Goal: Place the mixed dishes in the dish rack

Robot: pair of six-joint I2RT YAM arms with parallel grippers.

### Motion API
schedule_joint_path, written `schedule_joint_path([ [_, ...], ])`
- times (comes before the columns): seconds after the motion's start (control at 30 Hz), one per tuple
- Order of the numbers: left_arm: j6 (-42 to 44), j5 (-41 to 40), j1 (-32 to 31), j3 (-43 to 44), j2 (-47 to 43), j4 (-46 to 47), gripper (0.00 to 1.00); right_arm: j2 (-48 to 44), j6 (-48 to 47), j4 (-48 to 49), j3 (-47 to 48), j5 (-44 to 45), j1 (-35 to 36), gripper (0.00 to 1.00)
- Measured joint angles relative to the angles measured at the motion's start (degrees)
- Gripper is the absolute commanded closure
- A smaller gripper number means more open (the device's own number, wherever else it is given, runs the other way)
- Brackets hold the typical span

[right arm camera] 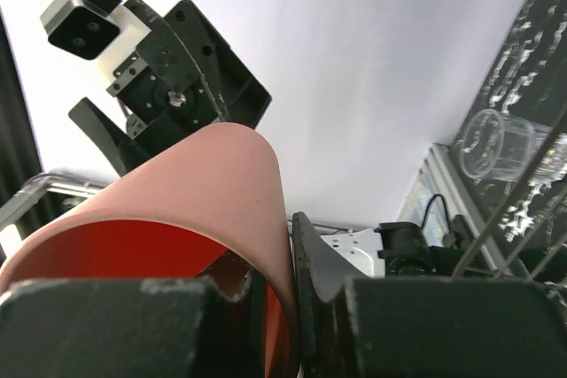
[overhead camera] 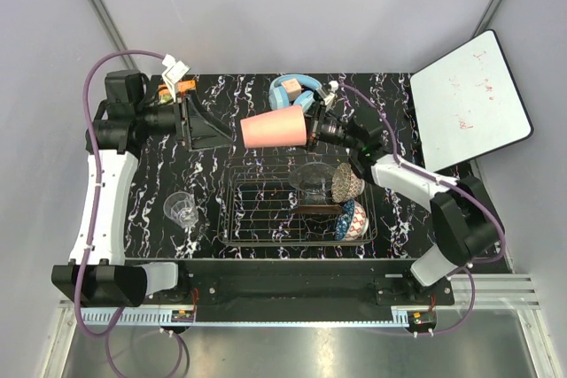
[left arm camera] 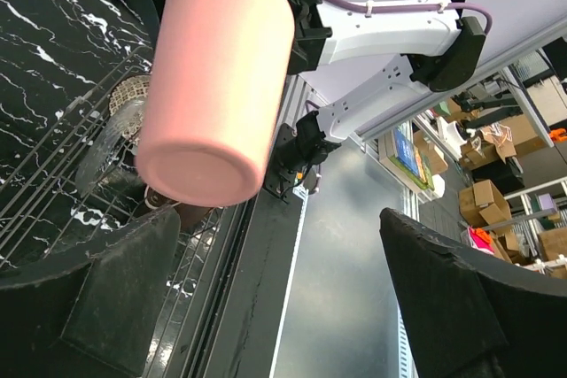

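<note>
Right hand (overhead camera: pixel 312 128) tight on salmon-pink cup (overhead camera: pixel 275 129)

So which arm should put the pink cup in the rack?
Right. The right gripper pinches the cup by its rim, and the cup hangs close to the rack. The left gripper is open, off to the side, holding nothing.

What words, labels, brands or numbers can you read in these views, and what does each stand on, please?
None can be read.
Whiteboard: faint red handwriting, too small to read.
Cardboard boxes in the background: any print is too blurred to read.
Salmon-pink cup: no lettering visible.
</note>
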Motion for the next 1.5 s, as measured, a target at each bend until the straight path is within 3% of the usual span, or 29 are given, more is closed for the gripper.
schedule_joint_path([
  [0.47,0.3,-3.8,-1.4,-2.5,-1.1,1.9,0.01,10.8,12.6,15.1,0.5,0.5,3.6,1.00],
  [1.03,11.3,-10.2,-0.6,-2.6,-1.4,-4.1,0.01,4.8,12.9,16.5,-0.3,-1.3,3.0,1.00],
  [1.5,12.0,-4.0,-0.6,-2.5,-1.1,-4.8,0.01,5.9,13.9,18.2,-0.3,-1.2,3.0,1.00],
])
